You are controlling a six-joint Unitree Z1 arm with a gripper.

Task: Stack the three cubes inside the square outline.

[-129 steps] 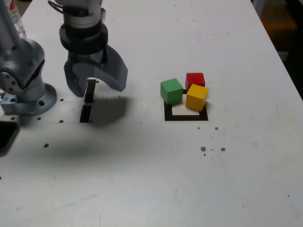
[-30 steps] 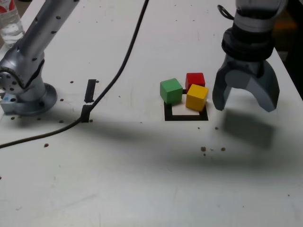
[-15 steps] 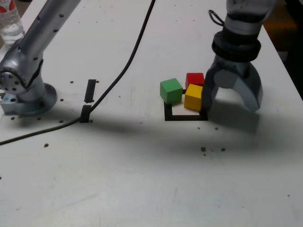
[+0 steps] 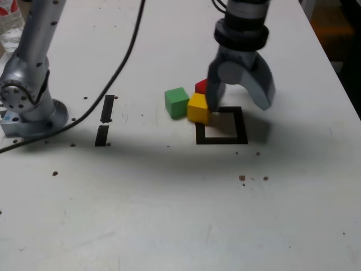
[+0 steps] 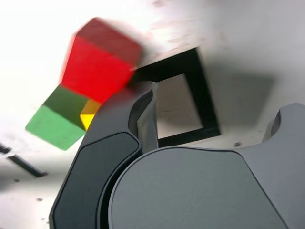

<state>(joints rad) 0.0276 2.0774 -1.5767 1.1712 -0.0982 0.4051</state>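
Cubes [image 4: 197, 107] shoved off the outline [image 4: 221, 137], outside spread jaws.

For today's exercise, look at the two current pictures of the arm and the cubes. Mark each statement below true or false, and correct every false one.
1. The pincer is open, with no cube between its fingers. True.
2. All three cubes sit inside the square outline. False: the green cube, yellow cube and red cube are off its white centre, toward the exterior view's left.
3. The cubes are stacked. False: all rest on the table.
4. One pincer finger is against the yellow cube. True.
5. The green cube is farthest from the outline. True.
6. The two short black strips lie inside the outline. False: they lie apart, near the arm's base.
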